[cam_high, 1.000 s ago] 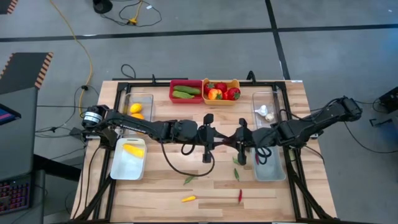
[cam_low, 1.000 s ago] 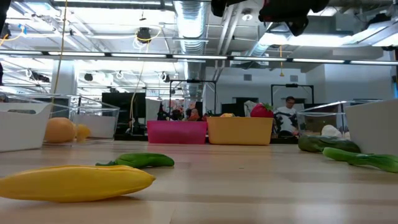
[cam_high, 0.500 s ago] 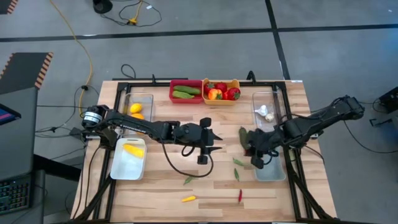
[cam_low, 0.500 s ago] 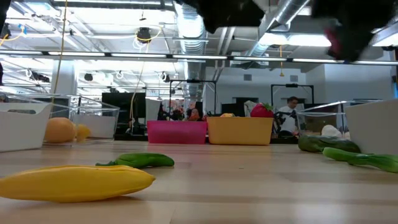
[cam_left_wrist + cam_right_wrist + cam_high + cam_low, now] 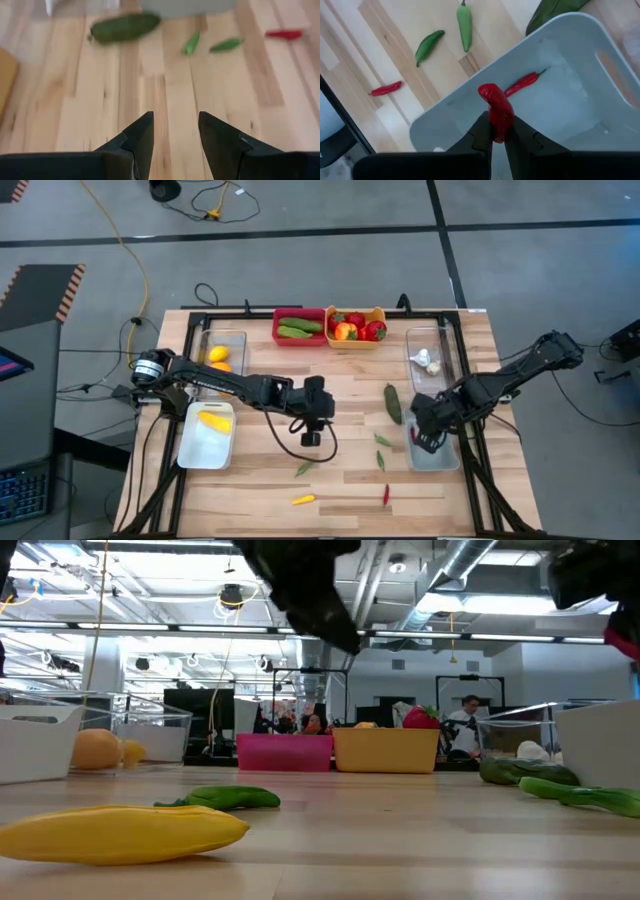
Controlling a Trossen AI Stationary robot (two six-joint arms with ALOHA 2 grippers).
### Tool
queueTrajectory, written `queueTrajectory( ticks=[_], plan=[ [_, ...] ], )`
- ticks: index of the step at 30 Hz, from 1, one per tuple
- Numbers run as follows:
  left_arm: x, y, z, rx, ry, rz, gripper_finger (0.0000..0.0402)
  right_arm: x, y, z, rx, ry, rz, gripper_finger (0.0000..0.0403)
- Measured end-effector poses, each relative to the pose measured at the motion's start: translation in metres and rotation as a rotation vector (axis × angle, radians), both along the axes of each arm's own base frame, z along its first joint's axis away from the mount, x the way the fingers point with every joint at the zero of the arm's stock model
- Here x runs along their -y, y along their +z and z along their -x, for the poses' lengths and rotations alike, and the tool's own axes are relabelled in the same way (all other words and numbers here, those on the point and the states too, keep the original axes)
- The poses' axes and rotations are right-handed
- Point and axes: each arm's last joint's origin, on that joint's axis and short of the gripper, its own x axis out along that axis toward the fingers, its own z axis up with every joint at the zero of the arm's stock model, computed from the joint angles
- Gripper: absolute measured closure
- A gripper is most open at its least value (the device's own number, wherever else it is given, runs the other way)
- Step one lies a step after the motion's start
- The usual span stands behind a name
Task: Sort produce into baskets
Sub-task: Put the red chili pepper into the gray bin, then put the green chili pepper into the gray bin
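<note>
My right gripper (image 5: 498, 127) hangs over the pale tray (image 5: 440, 458) at the table's right, shut on a red chili (image 5: 496, 107). A second red chili (image 5: 522, 83) lies on that tray's floor. My left gripper (image 5: 175, 117) stands open and tipped down over bare wood near the table's middle (image 5: 322, 410), with nothing between its fingers. On the wood lie a cucumber (image 5: 392, 402), three green chilies (image 5: 383, 440) (image 5: 381, 461) (image 5: 303, 469), a yellow chili (image 5: 302, 500) and a red chili (image 5: 386, 495). My right gripper pinches the red chili between its two fingers by one end (image 5: 499, 131). The rest of the chili sticks out past the fingertips, roughly along the fingers. The fingers point steeply down from above. The chili is clear of the tray floor below it.
At the far edge stand a red bin (image 5: 299, 314) with cucumbers and an orange bin (image 5: 356, 312) with red pieces. A clear tub (image 5: 240, 340) at the left holds yellow fruit; another (image 5: 412, 340) at the right holds garlic. A white tray (image 5: 195, 450) at the left holds a yellow piece.
The two grippers were close together at the table's middle and have parted. My right gripper has gone toward the table's right edge with the red chili and tipped down over the tray. My left gripper has drawn back toward the left and tipped down.
</note>
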Motion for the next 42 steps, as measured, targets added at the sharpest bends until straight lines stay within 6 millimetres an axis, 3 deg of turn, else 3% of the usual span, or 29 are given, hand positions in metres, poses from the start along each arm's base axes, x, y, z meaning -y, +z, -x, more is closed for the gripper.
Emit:
queueTrajectory(
  ticks=[10,16,26,35,42],
  plan=[
    [0.012,-0.015,0.012,-0.140,-0.075,0.113,0.0259,-0.002,0.000,0.001,-0.001,0.011,0.001,0.0331],
    [0.033,-0.030,0.025,-0.226,-0.086,0.176,0.0259,-0.002,0.000,0.001,0.000,0.011,0.001,0.0291],
    [0.067,-0.031,0.036,-0.271,-0.052,0.228,0.0259,-0.002,0.000,0.001,0.002,0.009,-0.001,0.0227],
    [0.074,-0.037,0.036,-0.291,0.076,0.310,0.0259,-0.004,0.002,-0.004,0.053,0.010,-0.024,0.0222],
    [0.080,-0.065,0.023,-0.332,0.122,0.367,0.0259,-0.006,0.002,-0.009,0.091,0.009,-0.032,0.0222]
  ],
)
